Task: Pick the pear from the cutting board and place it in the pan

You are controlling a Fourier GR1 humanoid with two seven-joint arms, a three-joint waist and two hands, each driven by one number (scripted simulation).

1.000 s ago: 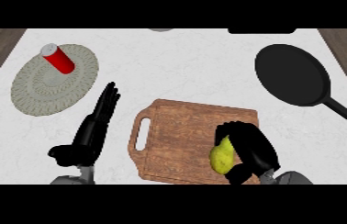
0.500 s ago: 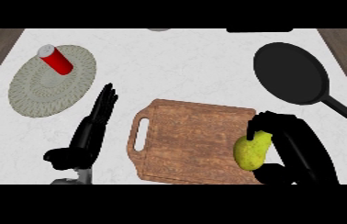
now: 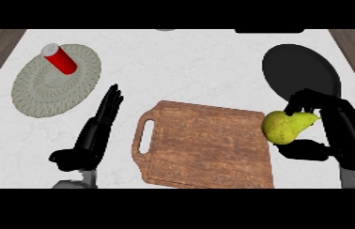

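Head view, steeply down on the white marbled tabletop (image 3: 194, 68). The right hand (image 3: 326, 129) is at the view's right side, its fingers (image 3: 305, 99) curled over the top of the pear (image 3: 286, 126) and the thumb below it, so the fruit is pinched between them. The pear is yellow-green, lying tilted with its narrow end pointing toward the palm. It overlaps the right edge of the cutting board (image 3: 204, 146); whether it is touching the board or held clear of it cannot be told from this view. The black pan (image 3: 298, 71) lies just beyond the fingertips of the right hand, its round body further up the tabletop; the fingers overlap its near rim in this view. The pear is not in the pan.

The cutting board is brown wood with a handle slot at its left end. It lies between the two hands.

The left hand (image 3: 94, 134) is at the view's lower left, beside the board's handle end. Its fingers (image 3: 111, 101) are straight and pressed together, pointing up the tabletop, holding nothing.

To the left of those fingertips lies a round grey woven mat (image 3: 42, 94). A red cylinder with a pale cap (image 3: 59, 59) stands tilted on the mat's upper part.
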